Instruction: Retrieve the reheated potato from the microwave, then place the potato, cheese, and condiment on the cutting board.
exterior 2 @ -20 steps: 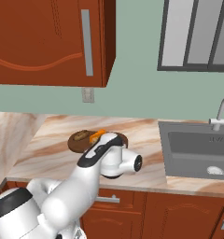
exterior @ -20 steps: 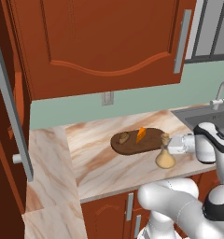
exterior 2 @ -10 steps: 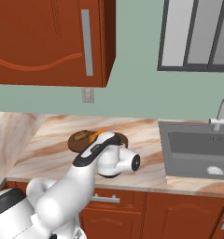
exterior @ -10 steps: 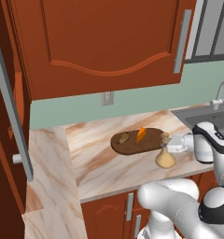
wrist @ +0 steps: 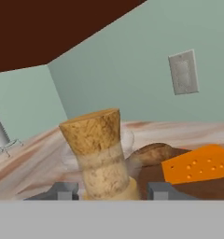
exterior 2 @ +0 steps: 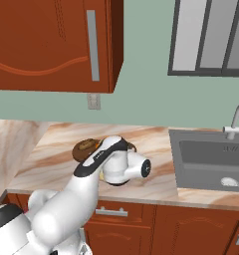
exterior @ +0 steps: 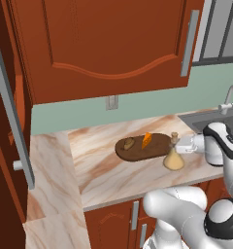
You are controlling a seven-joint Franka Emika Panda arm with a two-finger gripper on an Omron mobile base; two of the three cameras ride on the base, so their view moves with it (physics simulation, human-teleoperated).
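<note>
The beige condiment (exterior: pixel 173 158) bottle is held upright a little above the counter, just off the right end of the dark oval cutting board (exterior: pixel 159 144). My gripper (exterior: pixel 179 144) is shut on its thin neck from the right. In the hand view the corked neck of the condiment (wrist: pixel 102 158) fills the space between my fingertips (wrist: pixel 65 190). On the board lie the tan potato (exterior: pixel 129 143) and the orange cheese (exterior: pixel 146 140) wedge, also seen past the bottle as potato (wrist: pixel 151 154) and cheese (wrist: pixel 195 164). The microwave is out of view.
A steel sink (exterior: pixel 213 119) with a faucet (exterior 2: pixel 235 119) lies to the right of the board. Red wall cabinets (exterior: pixel 108 44) hang above the counter, and a wall outlet (exterior: pixel 111 102) sits behind it. A tall cabinet door with a long handle (exterior: pixel 11 116) stands at the left.
My fingers have shut onto the neck of the condiment bottle. The bottle has moved up a little with my gripper; the board, potato and cheese stay where they were.
</note>
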